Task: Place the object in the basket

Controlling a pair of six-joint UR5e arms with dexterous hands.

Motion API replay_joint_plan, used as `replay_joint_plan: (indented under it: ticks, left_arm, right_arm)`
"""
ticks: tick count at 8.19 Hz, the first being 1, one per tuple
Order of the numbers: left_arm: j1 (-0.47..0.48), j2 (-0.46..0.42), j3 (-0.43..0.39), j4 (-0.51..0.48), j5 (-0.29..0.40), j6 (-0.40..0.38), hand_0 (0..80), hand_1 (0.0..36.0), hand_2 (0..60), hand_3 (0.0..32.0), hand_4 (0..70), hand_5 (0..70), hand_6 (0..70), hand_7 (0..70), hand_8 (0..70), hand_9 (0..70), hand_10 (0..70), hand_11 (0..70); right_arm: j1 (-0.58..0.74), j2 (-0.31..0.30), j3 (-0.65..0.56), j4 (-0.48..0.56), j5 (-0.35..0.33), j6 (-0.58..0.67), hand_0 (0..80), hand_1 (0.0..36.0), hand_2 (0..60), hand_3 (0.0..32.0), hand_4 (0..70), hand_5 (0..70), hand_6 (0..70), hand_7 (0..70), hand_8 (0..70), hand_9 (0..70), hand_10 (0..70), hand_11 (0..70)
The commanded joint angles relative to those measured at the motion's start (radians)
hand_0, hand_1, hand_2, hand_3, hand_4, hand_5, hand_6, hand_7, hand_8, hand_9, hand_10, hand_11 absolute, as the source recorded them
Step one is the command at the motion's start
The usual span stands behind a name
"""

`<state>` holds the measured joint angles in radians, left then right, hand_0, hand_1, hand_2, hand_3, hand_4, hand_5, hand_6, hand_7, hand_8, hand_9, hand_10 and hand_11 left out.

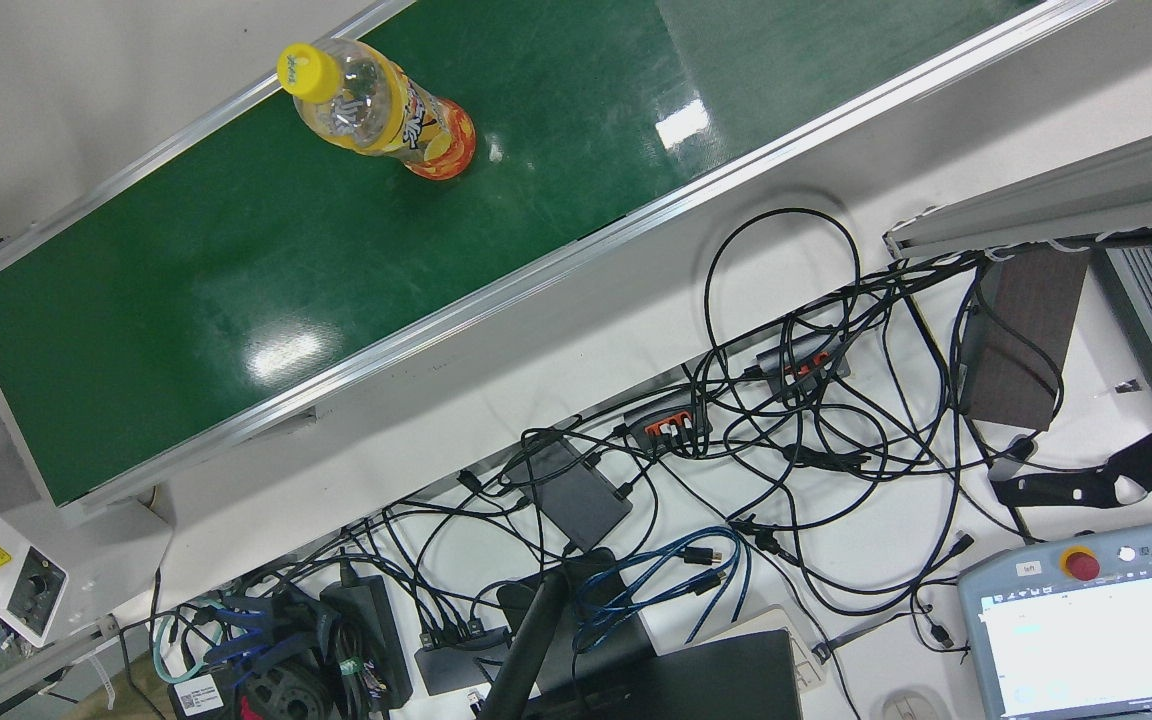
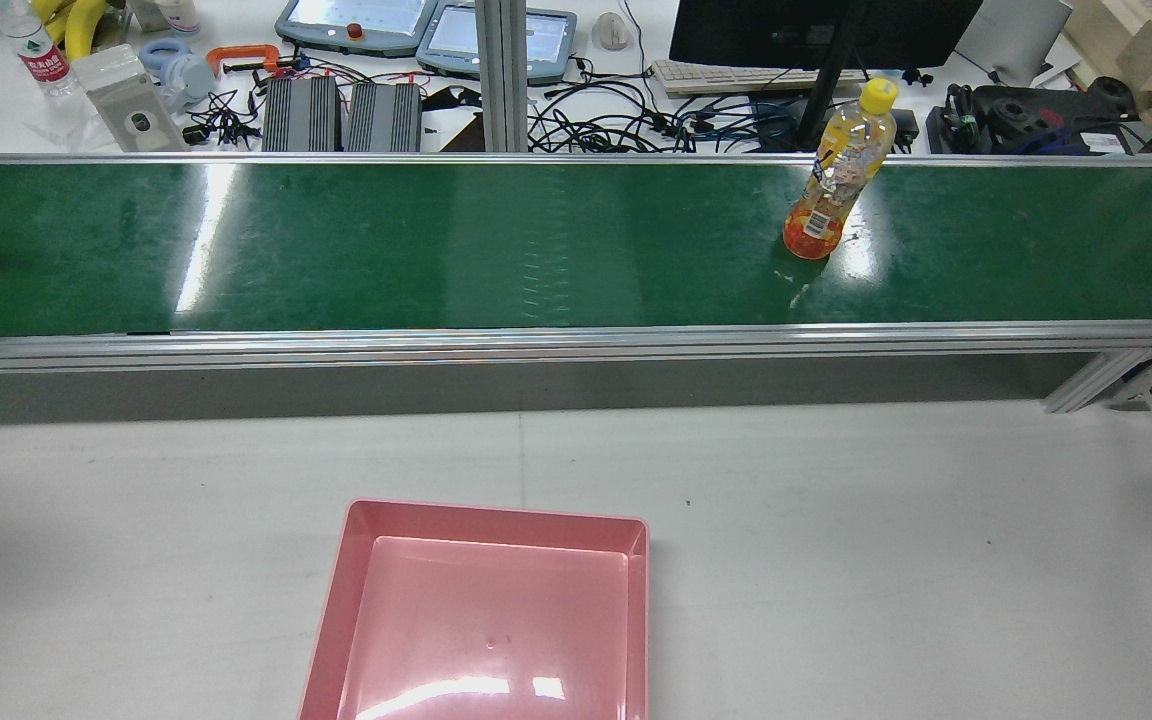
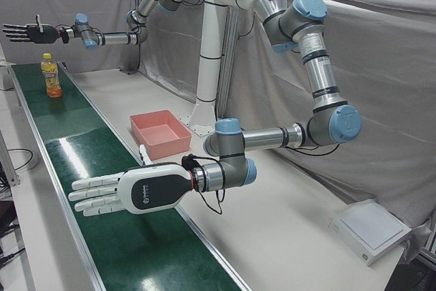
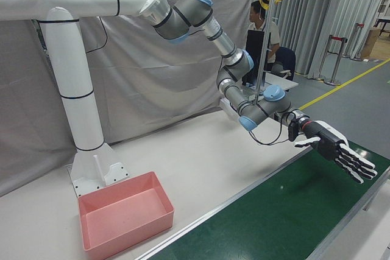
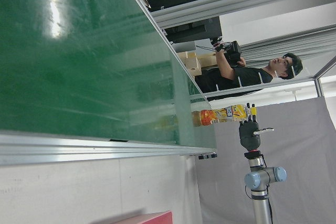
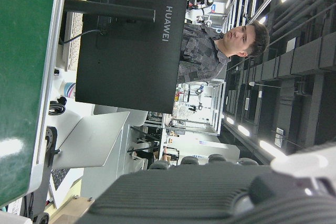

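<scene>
My arms: silver tubes, pale blue joint caps, grey joint housings, shared white pedestal (image 3: 208, 66). My left hand (image 3: 129, 192): white shell, black palm panel with small logo, thin black cable at wrist. My right hand (image 4: 335, 149): black back, white fingers.

A long green conveyor belt (image 2: 536, 245) is framed by aluminium rails. A yellow-capped drink bottle (image 2: 836, 185) is stood upright on it, off to one side of the right hand (image 3: 26, 31). On the white table (image 2: 886, 560) beside the belt, a pink basket (image 2: 486, 610) is set.
</scene>
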<state>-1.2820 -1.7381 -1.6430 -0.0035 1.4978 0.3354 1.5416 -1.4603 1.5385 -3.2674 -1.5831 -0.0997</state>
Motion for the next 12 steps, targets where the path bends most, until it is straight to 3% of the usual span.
replay_joint_plan:
  ticks: [1,12]
  left_arm:
    - [-0.007,0.0,0.002,0.0,-0.001,-0.001,51.6,13.3,0.0,0.0,3.2,1.8,0.0,0.0,0.0,0.0,3.3,6.9]
    - [-0.013,0.006,-0.014,0.002,-0.001,-0.01,51.4,12.9,0.0,0.0,3.1,1.3,0.0,0.0,0.0,0.0,3.6,7.2]
  right_arm:
    - [0.0,0.0,0.0,0.0,0.0,0.0,0.0,0.0,0.0,0.0,0.0,0.0,0.0,0.0,0.0,0.0,0.0,0.0]
    - [0.0,0.0,0.0,0.0,0.0,0.0,0.0,0.0,0.0,0.0,0.0,0.0,0.0,0.0,0.0,0.0,0.0,0.0]
